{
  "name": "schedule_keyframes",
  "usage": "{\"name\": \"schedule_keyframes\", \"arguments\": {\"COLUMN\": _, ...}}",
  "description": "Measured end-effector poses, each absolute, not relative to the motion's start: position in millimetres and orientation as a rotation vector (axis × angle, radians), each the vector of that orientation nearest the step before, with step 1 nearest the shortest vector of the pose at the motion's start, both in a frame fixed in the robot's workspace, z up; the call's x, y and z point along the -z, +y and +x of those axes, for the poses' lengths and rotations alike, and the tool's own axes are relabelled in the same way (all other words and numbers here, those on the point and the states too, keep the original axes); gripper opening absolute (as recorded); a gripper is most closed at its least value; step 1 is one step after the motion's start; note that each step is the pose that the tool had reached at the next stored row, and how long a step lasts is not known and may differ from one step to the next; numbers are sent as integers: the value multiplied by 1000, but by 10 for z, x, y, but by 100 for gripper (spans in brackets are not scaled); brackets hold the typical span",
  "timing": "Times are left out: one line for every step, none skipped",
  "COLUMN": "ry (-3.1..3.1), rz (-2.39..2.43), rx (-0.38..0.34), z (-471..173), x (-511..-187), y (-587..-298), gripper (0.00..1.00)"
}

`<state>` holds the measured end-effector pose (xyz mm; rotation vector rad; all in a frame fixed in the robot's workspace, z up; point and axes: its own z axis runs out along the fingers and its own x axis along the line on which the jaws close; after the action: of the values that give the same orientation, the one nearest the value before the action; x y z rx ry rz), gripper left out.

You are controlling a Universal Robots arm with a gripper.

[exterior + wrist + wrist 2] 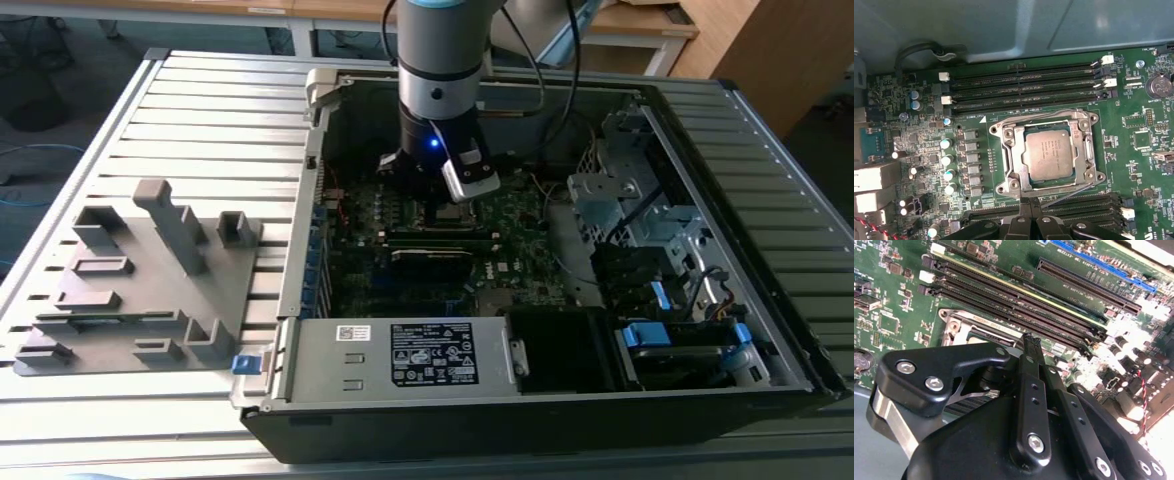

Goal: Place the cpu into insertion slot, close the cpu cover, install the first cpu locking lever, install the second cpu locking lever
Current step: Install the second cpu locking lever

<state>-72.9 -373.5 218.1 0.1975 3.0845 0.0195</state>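
Observation:
The cpu (1047,152), a square chip with a dull silver top, lies in the insertion slot (1089,120) on the green motherboard. The cpu cover (1015,150), a silvery frame plate, lies flat around the chip. One thin wire locking lever (1071,194) slants along the socket edge nearest my gripper (1029,201); another (1044,112) runs along the opposite edge. My gripper's black fingers (1031,342) are pressed together just beside the socket frame (969,327), and I see nothing held between them. In the exterior view the gripper (447,210) hangs low inside the computer case, covering part of the socket.
Long black memory slots (1024,85) flank the socket on both sides. The open computer case (300,250) walls in the board, with a labelled power supply box (400,355) at the front and drive bays (641,230) on the exterior view's right. A grey fixture tray (147,280) lies outside at the exterior view's left.

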Motion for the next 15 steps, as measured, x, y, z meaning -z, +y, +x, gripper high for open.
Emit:
{"name": "schedule_keyframes", "arguments": {"ry": 3084, "rz": 197, "rx": -20, "z": -729, "x": -2181, "y": -3735, "gripper": 11}}
{"name": "schedule_keyframes", "arguments": {"ry": 3084, "rz": 197, "rx": -20, "z": -729, "x": -2180, "y": -3735, "gripper": 11}}
{"name": "schedule_keyframes", "arguments": {"ry": 3085, "rz": 194, "rx": -20, "z": -729, "x": -2180, "y": -3735, "gripper": 11}}
{"name": "schedule_keyframes", "arguments": {"ry": 3085, "rz": 185, "rx": -20, "z": -729, "x": -2180, "y": -3735, "gripper": 11}}
{"name": "schedule_keyframes", "arguments": {"ry": 3086, "rz": 172, "rx": -21, "z": -729, "x": -2179, "y": -3735, "gripper": 11}}
{"name": "schedule_keyframes", "arguments": {"ry": 3087, "rz": 161, "rx": -21, "z": -729, "x": -2179, "y": -3735, "gripper": 11}}
{"name": "schedule_keyframes", "arguments": {"ry": 3087, "rz": 155, "rx": -21, "z": -729, "x": -2179, "y": -3735, "gripper": 11}}
{"name": "schedule_keyframes", "arguments": {"ry": 3087, "rz": 153, "rx": -21, "z": -729, "x": -2179, "y": -3735, "gripper": 11}}
{"name": "schedule_keyframes", "arguments": {"ry": 3087, "rz": 151, "rx": -21, "z": -729, "x": -2178, "y": -3735, "gripper": 11}}
{"name": "schedule_keyframes", "arguments": {"ry": 3087, "rz": 150, "rx": -21, "z": -730, "x": -2177, "y": -3735, "gripper": 11}}
{"name": "schedule_keyframes", "arguments": {"ry": 3087, "rz": 150, "rx": -21, "z": -730, "x": -2175, "y": -3736, "gripper": 11}}
{"name": "schedule_keyframes", "arguments": {"ry": 3087, "rz": 150, "rx": -21, "z": -730, "x": -2172, "y": -3735, "gripper": 11}}
{"name": "schedule_keyframes", "arguments": {"ry": 3087, "rz": 149, "rx": -21, "z": -731, "x": -2168, "y": -3735, "gripper": 11}}
{"name": "schedule_keyframes", "arguments": {"ry": 3087, "rz": 149, "rx": -21, "z": -734, "x": -2164, "y": -3735, "gripper": 11}}
{"name": "schedule_keyframes", "arguments": {"ry": 3087, "rz": 149, "rx": -21, "z": -738, "x": -2159, "y": -3735, "gripper": 11}}
